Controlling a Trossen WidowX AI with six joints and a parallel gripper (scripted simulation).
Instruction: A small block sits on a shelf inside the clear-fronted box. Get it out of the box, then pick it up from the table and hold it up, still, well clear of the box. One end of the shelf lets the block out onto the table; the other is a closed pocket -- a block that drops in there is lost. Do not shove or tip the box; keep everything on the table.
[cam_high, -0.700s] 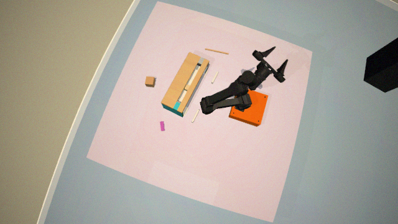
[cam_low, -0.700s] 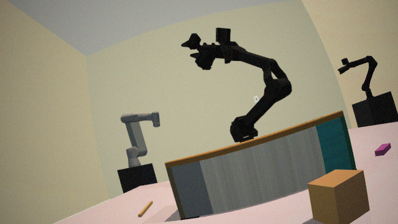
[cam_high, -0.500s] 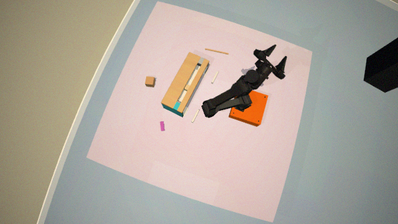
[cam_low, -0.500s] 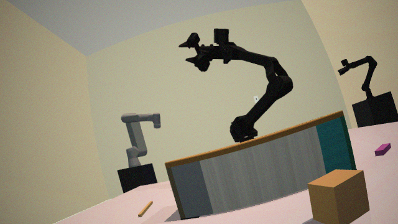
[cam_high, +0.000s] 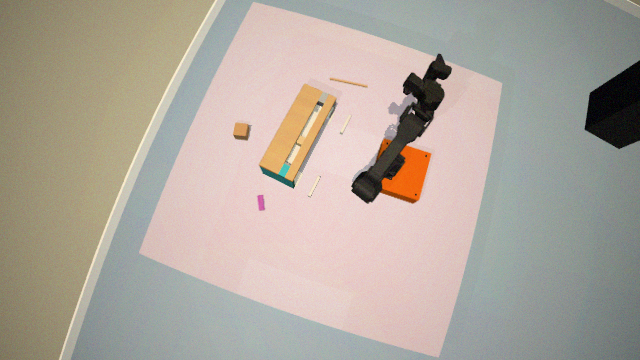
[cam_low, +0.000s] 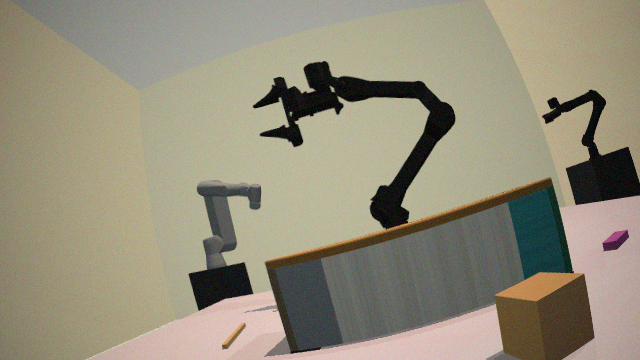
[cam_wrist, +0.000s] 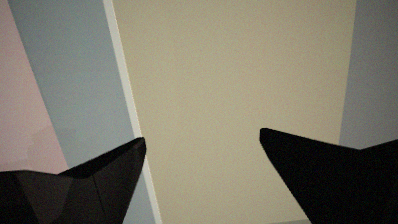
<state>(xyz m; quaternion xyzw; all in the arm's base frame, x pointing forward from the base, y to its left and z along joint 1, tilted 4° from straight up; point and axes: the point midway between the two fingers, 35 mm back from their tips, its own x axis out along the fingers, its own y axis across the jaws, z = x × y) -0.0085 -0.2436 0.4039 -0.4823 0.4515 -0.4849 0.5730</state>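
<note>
My black parallel-jaw gripper (cam_low: 274, 118) is spread wide, pinching nothing, high up. The long tan-topped clear-fronted box (cam_high: 295, 131) lies well below and off to its side, long axis roughly parallel to my arm; I can't pick out the small block inside

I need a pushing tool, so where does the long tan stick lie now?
In the top view the long tan stick lies flat on the pink mat, just beyond the box's far end, apart from it.
</note>
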